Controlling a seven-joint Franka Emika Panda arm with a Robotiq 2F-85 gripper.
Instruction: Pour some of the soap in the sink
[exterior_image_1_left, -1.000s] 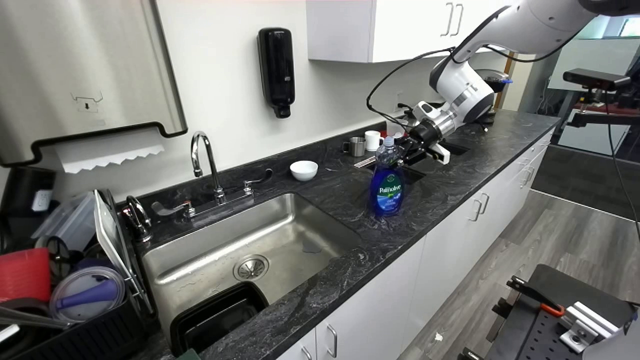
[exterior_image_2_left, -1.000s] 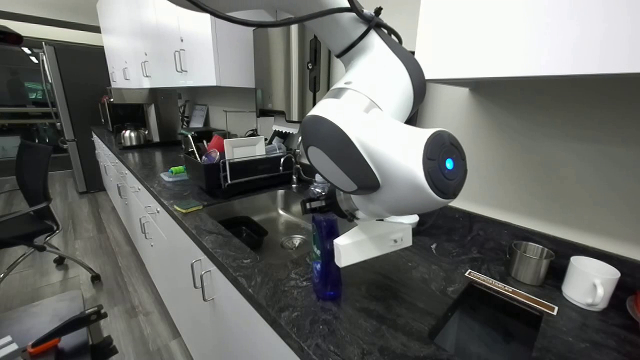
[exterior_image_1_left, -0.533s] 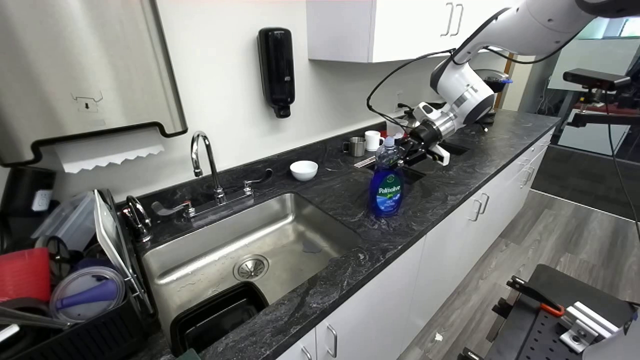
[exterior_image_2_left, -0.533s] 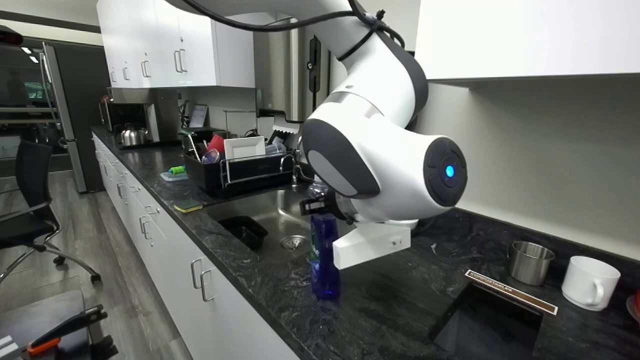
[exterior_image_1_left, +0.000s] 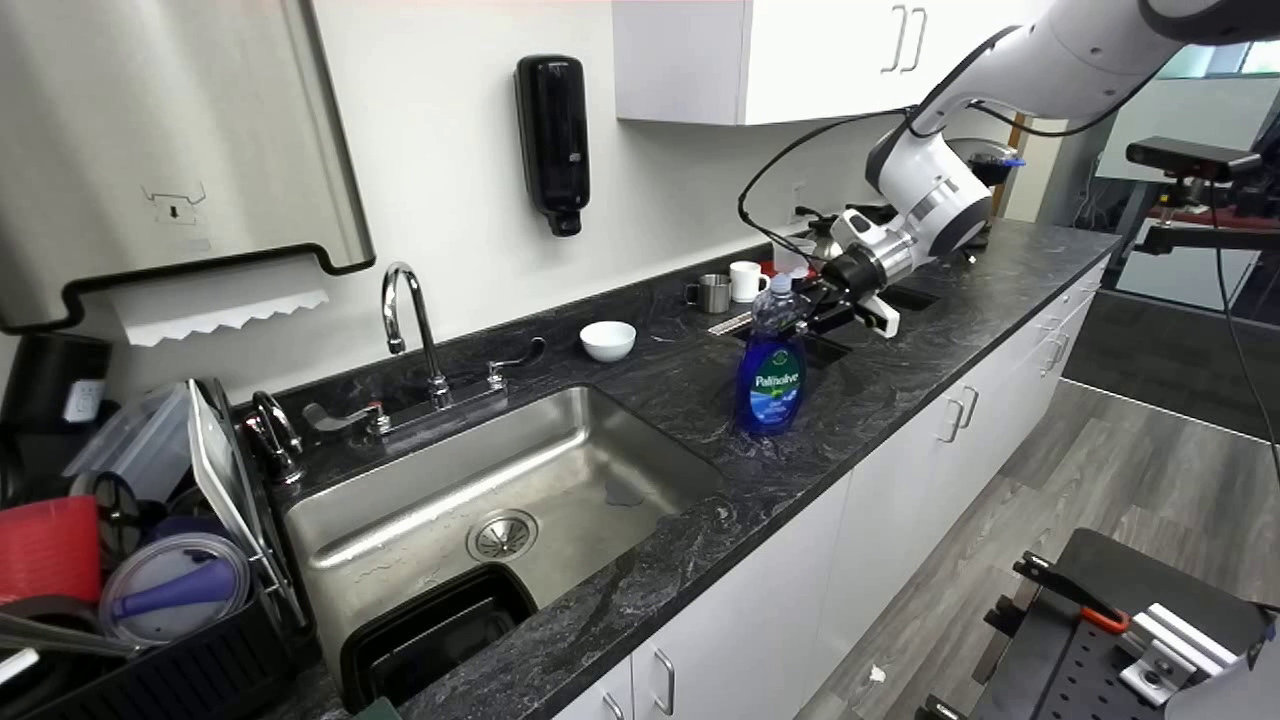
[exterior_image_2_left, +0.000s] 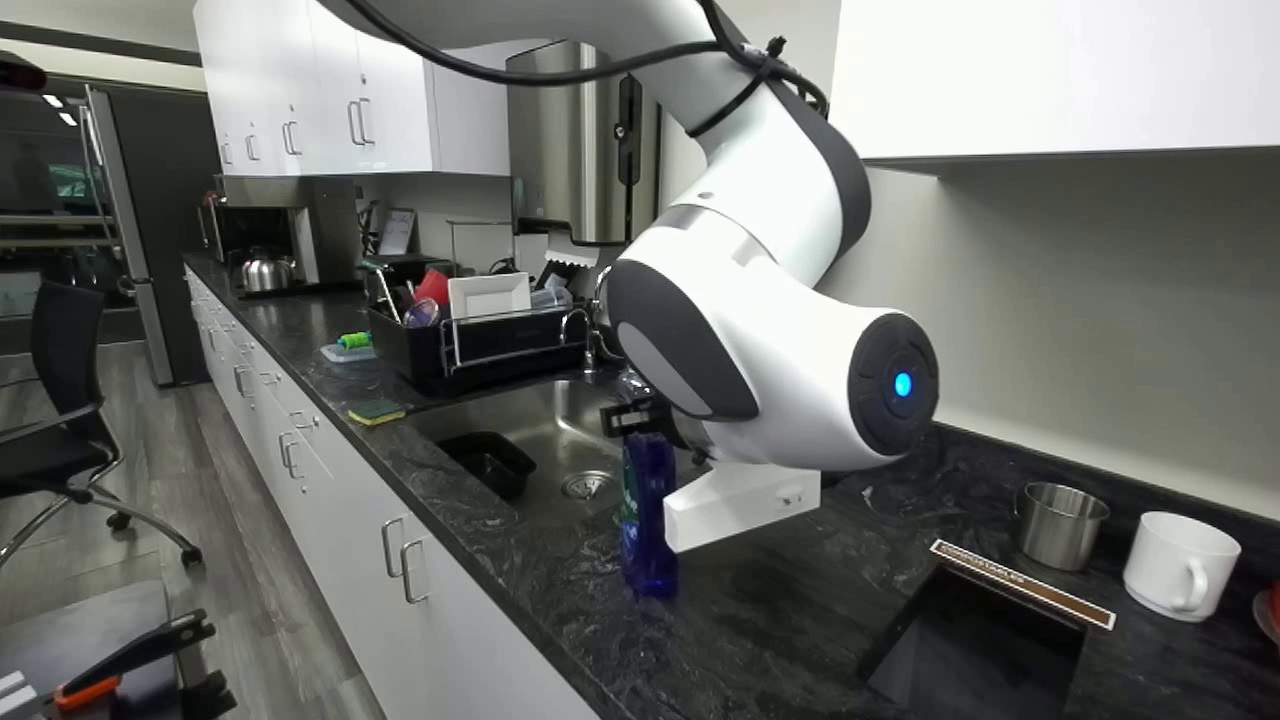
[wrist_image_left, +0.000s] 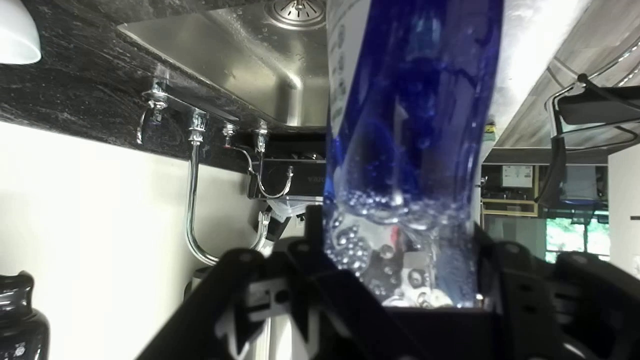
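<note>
One tool clasps a bottle part-full of blue soap; the sink holds a black tub.

White bowl nearer wall than jaws, black dispenser higher, dish rack well apart from them
</note>
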